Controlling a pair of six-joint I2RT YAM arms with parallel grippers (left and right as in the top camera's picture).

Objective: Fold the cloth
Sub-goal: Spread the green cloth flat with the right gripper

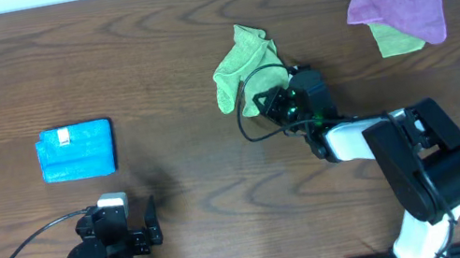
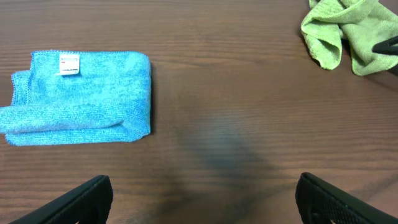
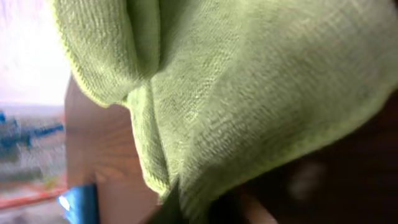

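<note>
The crumpled green cloth (image 1: 243,65) was found mid-desk (image 1: 149,48), its near edge met by the right tool (image 1: 271,103). It was judged that one corner should be taken singly and the fabric drawn flat before being laid over. The right tool's jaws were masked by fabric, so its state could not be told; the left tool (image 2: 202,196) was noted spread and empty.

Lab: bare wood-grain table (image 1: 160,56), fixed arms
</note>
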